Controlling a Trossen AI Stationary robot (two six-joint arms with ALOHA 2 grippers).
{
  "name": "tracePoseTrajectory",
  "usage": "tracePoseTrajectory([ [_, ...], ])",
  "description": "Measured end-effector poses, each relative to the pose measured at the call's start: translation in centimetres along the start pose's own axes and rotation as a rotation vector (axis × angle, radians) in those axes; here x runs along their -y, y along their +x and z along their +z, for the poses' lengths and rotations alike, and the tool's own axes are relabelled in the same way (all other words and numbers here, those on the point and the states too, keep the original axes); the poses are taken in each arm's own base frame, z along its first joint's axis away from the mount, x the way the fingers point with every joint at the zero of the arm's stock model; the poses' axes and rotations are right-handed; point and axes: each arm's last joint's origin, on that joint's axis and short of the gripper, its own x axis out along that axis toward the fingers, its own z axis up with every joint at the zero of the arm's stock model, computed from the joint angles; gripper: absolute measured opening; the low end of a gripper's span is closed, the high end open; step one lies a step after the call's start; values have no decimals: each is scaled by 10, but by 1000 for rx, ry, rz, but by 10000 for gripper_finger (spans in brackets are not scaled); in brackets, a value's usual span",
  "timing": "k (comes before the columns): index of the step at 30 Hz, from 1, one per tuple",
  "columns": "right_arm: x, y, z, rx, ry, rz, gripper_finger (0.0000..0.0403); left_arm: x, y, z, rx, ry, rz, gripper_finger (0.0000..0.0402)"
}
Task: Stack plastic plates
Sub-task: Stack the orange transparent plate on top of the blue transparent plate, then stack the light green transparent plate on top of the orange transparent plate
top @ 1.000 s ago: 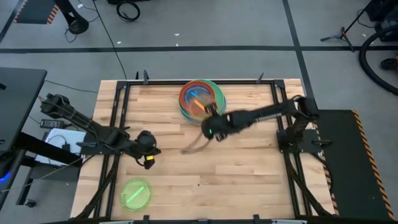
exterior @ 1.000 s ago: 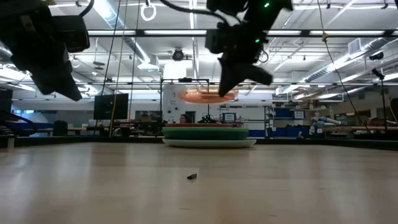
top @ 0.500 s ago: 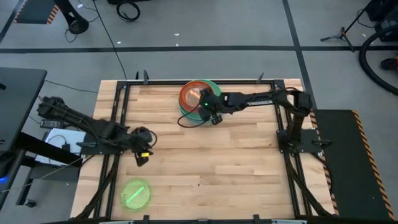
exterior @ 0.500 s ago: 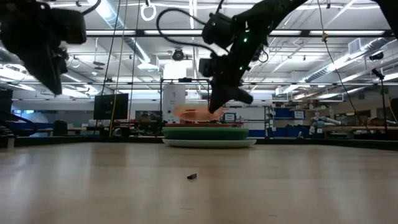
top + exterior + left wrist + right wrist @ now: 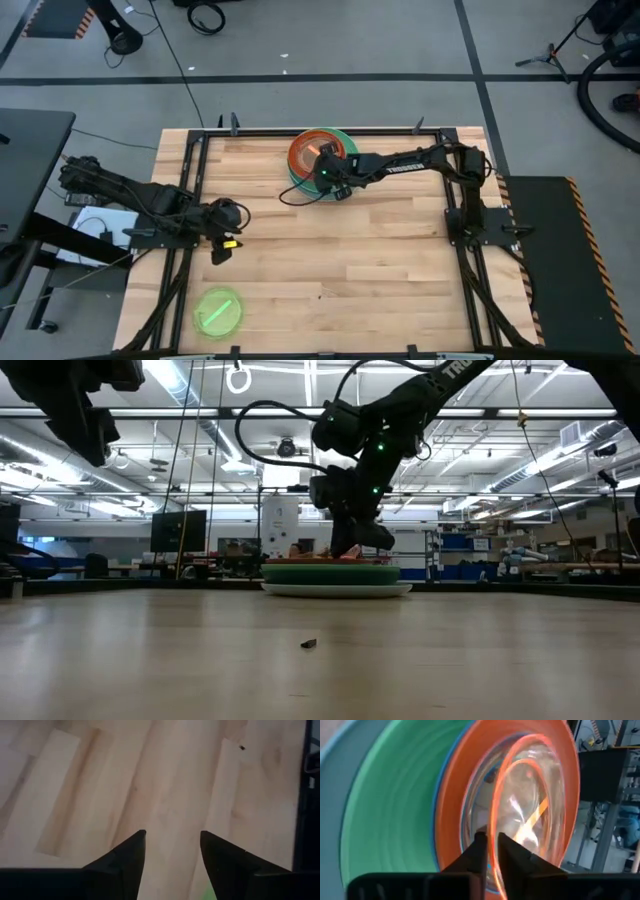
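In the high view the pile of plates (image 5: 323,157) sits at the upper middle of the wooden table (image 5: 400,250), near its far edge, with green rims at the bottom and an orange-red plate showing on top. The right gripper (image 5: 325,172) reaches in from the right of the frame and sits over the lower part of the pile. In the right wrist view its two dark fingers (image 5: 481,851) are pinched close together on the rim of a small clear orange plate (image 5: 530,805), which lies inside the orange-red plate (image 5: 451,820) above the green plate (image 5: 390,820). In the low view the pile (image 5: 336,574) rests at mid-frame with that gripper (image 5: 350,545) right down on it. The left gripper (image 5: 222,246) hangs over bare wood at the left of the table, its fingers (image 5: 125,862) spread apart. A small lime plate (image 5: 218,311) lies alone at the lower left of the table.
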Motion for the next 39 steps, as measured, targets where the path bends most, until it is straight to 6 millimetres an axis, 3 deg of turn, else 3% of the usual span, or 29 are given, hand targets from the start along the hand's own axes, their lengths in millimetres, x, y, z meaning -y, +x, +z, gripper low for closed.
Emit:
tracePoseTrajectory([
  [8,2,-4,7,34,65,-59,140,9,-1,-4,-38,-89,-89,194],
  [13,-2,-28,21,54,47,-122,180,24,-3,-12,-55,-112,-153,194],
  [19,-6,-58,33,99,50,-181,203,45,10,-22,-94,-150,-145,194],
  [26,-15,-68,42,127,68,-186,206,89,27,-13,-108,-127,-186,194],
  [32,-33,-86,56,162,27,-202,206,129,20,0,-203,-37,-95,194],
  [39,-82,-127,83,243,-14,-228,204,156,27,-12,-253,31,-44,194],
])
